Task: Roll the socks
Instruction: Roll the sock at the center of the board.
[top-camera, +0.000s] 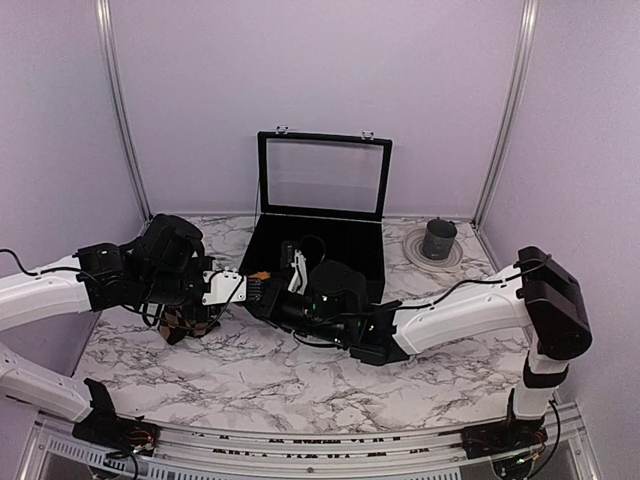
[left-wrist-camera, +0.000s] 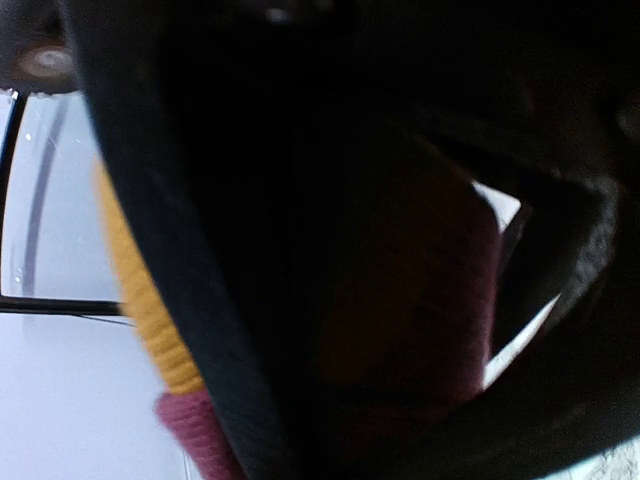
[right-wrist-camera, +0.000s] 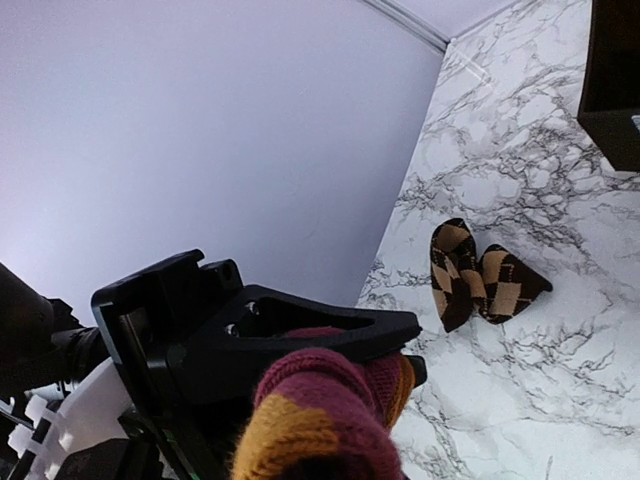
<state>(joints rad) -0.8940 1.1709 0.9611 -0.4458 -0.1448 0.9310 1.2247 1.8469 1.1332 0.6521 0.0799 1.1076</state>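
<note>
One magenta-red sock (right-wrist-camera: 325, 410) is pinched in the nearly closed left tool (top-camera: 250, 288), right against the right tool (top-camera: 278, 290) (whose opening I cannot tell). One argyle sock (right-wrist-camera: 480, 275) lies bunched on the table (right-wrist-camera: 560, 400), apart from both tools.

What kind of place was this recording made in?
Probably a lab robot test cell, not a home: a marble-patterned tabletop boxed in by plain lilac walls with metal corner posts, and robot arms bolted to an aluminium rail.

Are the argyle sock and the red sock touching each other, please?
Apart. The right wrist view shows the argyle sock lying on the marble table, well clear of the red sock.
</note>
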